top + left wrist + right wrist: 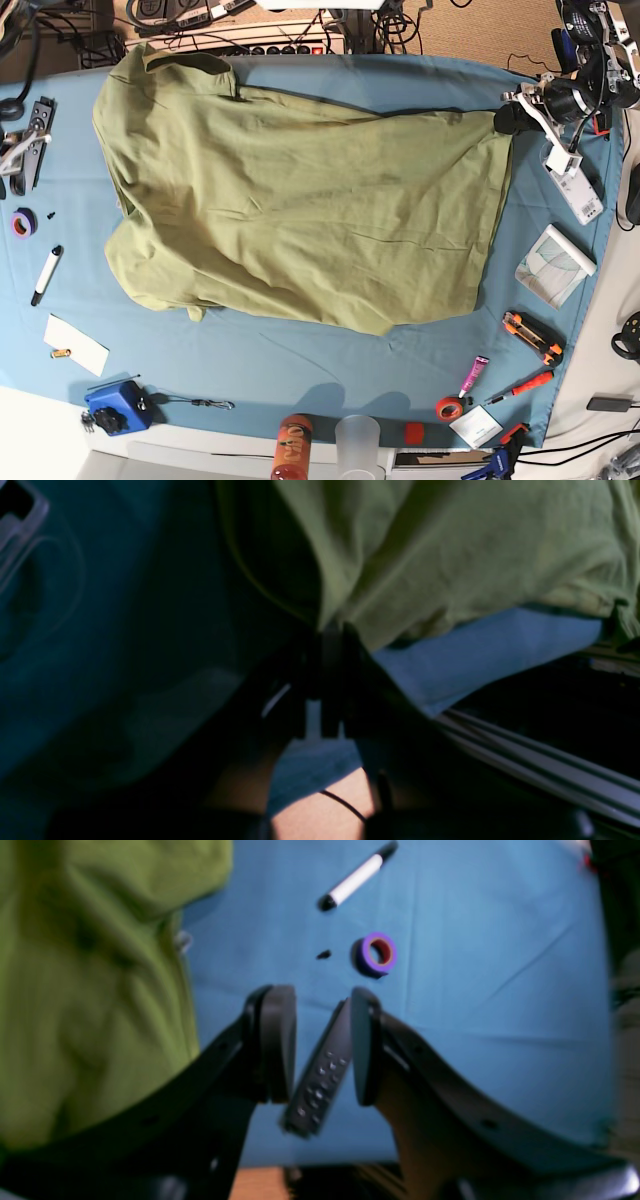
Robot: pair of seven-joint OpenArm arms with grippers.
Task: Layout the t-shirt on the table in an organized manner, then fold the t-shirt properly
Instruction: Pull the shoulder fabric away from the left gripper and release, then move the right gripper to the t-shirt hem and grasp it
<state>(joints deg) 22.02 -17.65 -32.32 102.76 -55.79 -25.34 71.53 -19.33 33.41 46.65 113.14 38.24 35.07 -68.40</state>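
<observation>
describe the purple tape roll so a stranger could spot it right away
Start at the blue table and go to the edge left of the green t-shirt. There, between a dark remote and a white marker, lies the tape roll: the only small purple ring.

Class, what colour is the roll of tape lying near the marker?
The tape is purple with a red inner core; the right wrist view shows it best.

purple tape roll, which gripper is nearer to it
Right. The right gripper hangs open just short of the purple tape roll; the left gripper pinches the t-shirt at the table's opposite end.
</observation>
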